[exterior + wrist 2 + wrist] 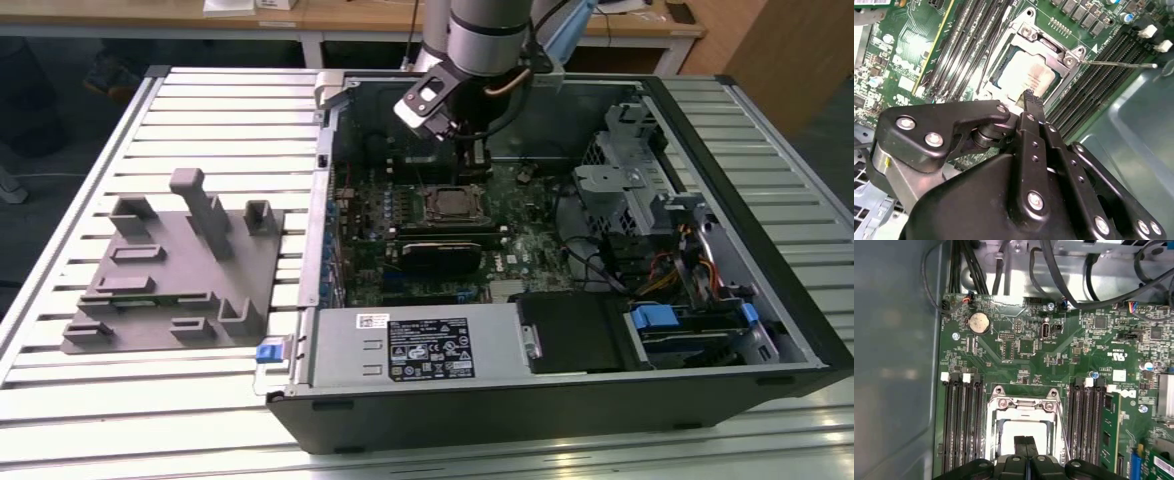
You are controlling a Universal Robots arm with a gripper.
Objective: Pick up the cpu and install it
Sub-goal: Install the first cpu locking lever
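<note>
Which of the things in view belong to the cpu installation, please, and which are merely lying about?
Job: cpu, lying in the socket frame; tool, shut, over it.
Lying about: grey fixture, coin battery, black cables, memory slots.

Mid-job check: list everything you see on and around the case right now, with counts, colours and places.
cpu: one, silvery-white, lying in the socket.
socket: one, metal-framed, on the motherboard.
motherboard: one, green, inside the case.
case: one, black, open, on the table.
fixture: one, grey, on the exterior view's left of the case.
table: one, silvery slatted, under everything.
gripper: one, black, shut, tips over the cpu.
</note>
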